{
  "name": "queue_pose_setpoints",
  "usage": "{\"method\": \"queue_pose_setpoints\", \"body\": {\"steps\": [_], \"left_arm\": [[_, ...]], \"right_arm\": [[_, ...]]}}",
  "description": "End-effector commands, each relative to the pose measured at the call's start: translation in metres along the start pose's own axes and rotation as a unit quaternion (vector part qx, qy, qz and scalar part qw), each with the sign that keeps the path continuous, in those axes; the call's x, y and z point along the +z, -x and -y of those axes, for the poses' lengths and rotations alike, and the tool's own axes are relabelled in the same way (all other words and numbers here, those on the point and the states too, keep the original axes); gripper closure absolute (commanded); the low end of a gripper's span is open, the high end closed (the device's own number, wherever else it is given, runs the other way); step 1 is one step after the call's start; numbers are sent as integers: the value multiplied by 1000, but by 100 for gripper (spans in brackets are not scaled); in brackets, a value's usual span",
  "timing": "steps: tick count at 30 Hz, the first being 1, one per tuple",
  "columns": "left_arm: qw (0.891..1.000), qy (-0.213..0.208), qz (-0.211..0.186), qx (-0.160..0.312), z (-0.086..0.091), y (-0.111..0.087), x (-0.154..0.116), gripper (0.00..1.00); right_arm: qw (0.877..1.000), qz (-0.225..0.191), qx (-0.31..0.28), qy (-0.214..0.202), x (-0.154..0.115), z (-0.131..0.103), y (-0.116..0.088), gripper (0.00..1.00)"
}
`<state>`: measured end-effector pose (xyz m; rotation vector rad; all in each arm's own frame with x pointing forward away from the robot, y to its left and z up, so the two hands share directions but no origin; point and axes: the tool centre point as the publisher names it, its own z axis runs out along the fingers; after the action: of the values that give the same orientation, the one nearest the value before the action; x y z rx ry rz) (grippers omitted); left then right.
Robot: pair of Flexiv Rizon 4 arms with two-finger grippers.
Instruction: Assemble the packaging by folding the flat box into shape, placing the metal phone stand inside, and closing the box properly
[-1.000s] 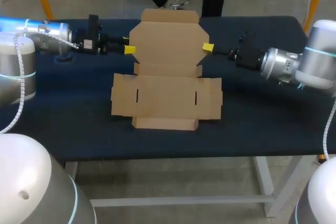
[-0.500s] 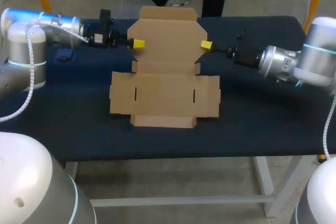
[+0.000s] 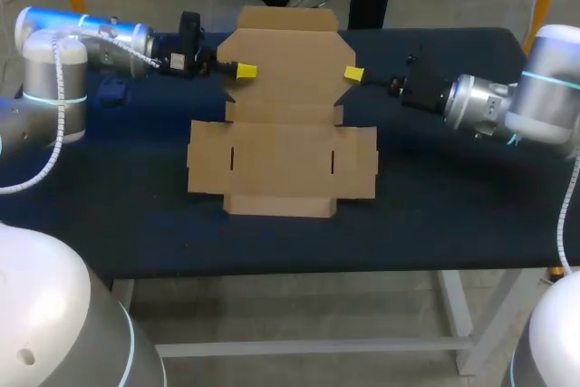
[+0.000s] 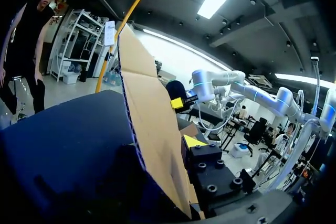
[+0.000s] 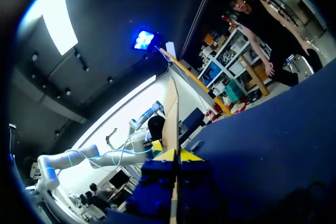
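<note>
flat box [image 3: 281, 160] prob. light, floppy card (creases easily), so hold far flap's side edges: R gripper [image 5: 177, 157] fingers pinch one, L gripper [image 3: 243, 71] can't tell.

1 flat cardboard box [image 3: 283, 124], single piece. 2 robot arms: left arm [image 3: 86, 38] at 9 o'clock, right arm [image 3: 507, 111] at 3 o'clock, 1 pair of jaws each. 1 table [image 3: 435, 215].

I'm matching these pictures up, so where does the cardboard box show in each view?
Head view: cardboard box mid-table, rear panel raised.
Left wrist view: panel edge-on, rising beside left end effector.
Right wrist view: thin edge clamped in right end effector.
Shared landmark: blue table.
</note>
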<state>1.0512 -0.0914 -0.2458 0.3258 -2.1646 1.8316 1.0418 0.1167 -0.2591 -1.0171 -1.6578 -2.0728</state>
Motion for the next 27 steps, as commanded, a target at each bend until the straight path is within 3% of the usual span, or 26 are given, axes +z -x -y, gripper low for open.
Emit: {"method": "queue_pose_setpoints", "body": {"steps": [1, 18, 27], "left_arm": [[1000, 3, -29, -1, 1, 4, 0, 71], [999, 8, -35, -4, 0, 6, 5, 95], [999, 4, -35, -2, 0, 5, 5, 100]], "right_arm": [[1000, -2, -2, -1, 2, -2, 2, 100], [1000, -4, -5, -4, 7, -5, 3, 100], [1000, -7, -6, -6, 9, -5, 1, 100]]}}
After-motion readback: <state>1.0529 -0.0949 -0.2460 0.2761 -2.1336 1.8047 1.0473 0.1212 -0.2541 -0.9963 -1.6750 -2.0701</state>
